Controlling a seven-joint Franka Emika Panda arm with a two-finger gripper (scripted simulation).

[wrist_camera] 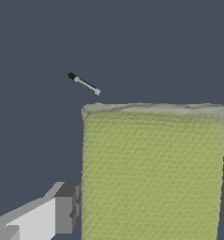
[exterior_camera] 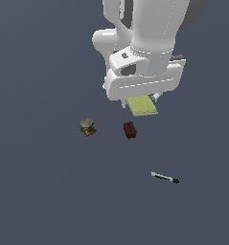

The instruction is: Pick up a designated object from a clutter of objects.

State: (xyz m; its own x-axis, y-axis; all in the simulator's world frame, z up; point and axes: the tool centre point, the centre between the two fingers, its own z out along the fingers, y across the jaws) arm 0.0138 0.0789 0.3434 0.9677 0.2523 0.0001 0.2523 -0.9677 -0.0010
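Observation:
The designated object (exterior_camera: 143, 106), a flat pale yellow-green pad, sticks out from under the white hand in the exterior view. In the wrist view the pad (wrist_camera: 153, 168) fills the space between the two fingers (wrist_camera: 66, 206), and each dark finger pad touches one of its long sides. My gripper (exterior_camera: 141, 100) is shut on it, and whether it rests on the floor or hangs above it I cannot tell. The other clutter lies apart: a dark red-brown brick (exterior_camera: 130, 129), a multicoloured round lump (exterior_camera: 87, 127) and a thin black-and-white marker (exterior_camera: 165, 178) (wrist_camera: 84, 84).
The floor is a plain dark grey-blue surface with no walls or edges in view. The brick is the nearest item to the pad, just in front of it in the exterior view. The arm's white body covers the top of that view.

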